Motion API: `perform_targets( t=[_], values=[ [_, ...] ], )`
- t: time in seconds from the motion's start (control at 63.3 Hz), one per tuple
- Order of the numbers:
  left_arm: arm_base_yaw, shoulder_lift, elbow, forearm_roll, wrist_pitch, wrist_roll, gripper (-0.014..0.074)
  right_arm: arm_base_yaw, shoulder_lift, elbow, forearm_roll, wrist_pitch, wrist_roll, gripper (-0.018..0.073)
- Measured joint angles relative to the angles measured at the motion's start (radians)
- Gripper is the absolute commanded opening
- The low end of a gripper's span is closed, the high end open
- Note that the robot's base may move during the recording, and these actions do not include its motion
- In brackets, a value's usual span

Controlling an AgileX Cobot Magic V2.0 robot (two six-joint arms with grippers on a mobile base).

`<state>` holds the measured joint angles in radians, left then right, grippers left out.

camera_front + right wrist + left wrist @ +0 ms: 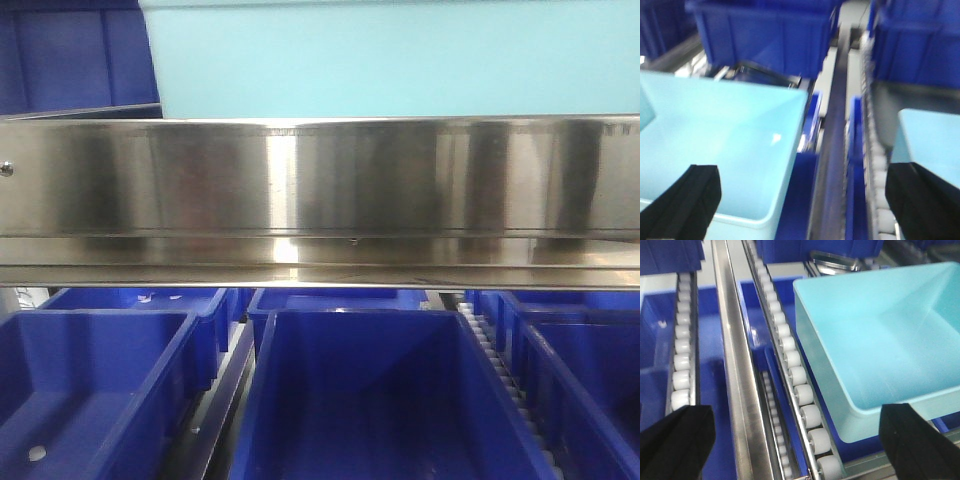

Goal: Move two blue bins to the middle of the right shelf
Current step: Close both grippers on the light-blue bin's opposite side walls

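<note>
The right shelf's shiny steel front rail (pixel 320 180) spans the front view. Above it sits a light blue bin (pixel 400 55). In the left wrist view that light blue bin (pixel 880 335) rests beside a white roller track (pixel 795 375). My left gripper (pixel 795 432) is open and empty over the track, its right finger (pixel 912 440) by the bin's near wall. In the blurred right wrist view, one light blue bin (pixel 725 135) lies at the left and a second (pixel 932 135) at the right. My right gripper (pixel 805 200) is open and empty between them.
Dark blue bins (pixel 380 400) fill the level below the rail, another at the left (pixel 90 390). More dark blue bins (pixel 765 35) stand at the back of the shelf. A steel divider rail (pixel 735 365) runs lengthwise left of the roller track.
</note>
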<state>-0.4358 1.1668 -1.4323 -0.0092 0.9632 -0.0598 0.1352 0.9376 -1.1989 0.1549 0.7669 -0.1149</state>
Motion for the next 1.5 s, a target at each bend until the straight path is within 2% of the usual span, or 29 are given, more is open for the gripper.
perform_targets(
  t=[0.221, 0.347, 0.553, 0.726, 1.026, 1.105, 1.168, 1.216, 1.421, 1.452, 1.5],
  values=[
    [-0.002, 0.230, -0.244, -0.052, 0.163, 0.002, 0.0571, 0.010, 0.268, -0.245, 0.000, 0.250, 0.004, 0.0570],
    [-0.034, 0.356, -0.356, -0.063, 0.238, 0.002, 0.0571, 0.010, 0.380, -0.329, 0.000, 0.327, 0.025, 0.0570],
    [-0.091, 0.527, -0.474, -0.061, 0.255, -0.001, 0.0571, 0.010, 0.509, -0.374, 0.046, 0.346, 0.033, 0.0570],
    [-0.092, 0.619, -0.485, -0.056, 0.260, -0.044, 0.0571, 0.018, 0.583, -0.375, 0.060, 0.339, 0.035, 0.0570],
    [-0.092, 0.713, -0.485, -0.053, 0.260, -0.047, 0.0571, 0.018, 0.676, -0.375, 0.064, 0.299, 0.035, 0.0570],
    [-0.092, 0.723, -0.485, -0.053, 0.260, -0.047, 0.0544, 0.018, 0.698, -0.375, 0.064, 0.298, 0.035, 0.0557],
    [-0.092, 0.725, -0.485, -0.053, 0.260, -0.047, 0.0490, 0.018, 0.716, -0.375, 0.064, 0.296, 0.035, 0.0510],
    [-0.092, 0.726, -0.486, -0.053, 0.260, -0.047, 0.0387, 0.018, 0.724, -0.375, 0.064, 0.296, 0.035, 0.0437],
    [-0.092, 0.726, -0.488, -0.047, 0.262, -0.047, -0.0111, 0.018, 0.739, -0.375, 0.064, 0.300, 0.035, -0.0096],
    [-0.092, 0.726, -0.488, -0.042, 0.265, -0.055, -0.0110, 0.018, 0.739, -0.375, 0.060, 0.302, 0.035, -0.0165],
    [-0.092, 0.730, -0.488, -0.036, 0.265, -0.062, -0.0111, 0.018, 0.739, -0.375, 0.064, 0.308, 0.047, -0.0155]
  ],
)
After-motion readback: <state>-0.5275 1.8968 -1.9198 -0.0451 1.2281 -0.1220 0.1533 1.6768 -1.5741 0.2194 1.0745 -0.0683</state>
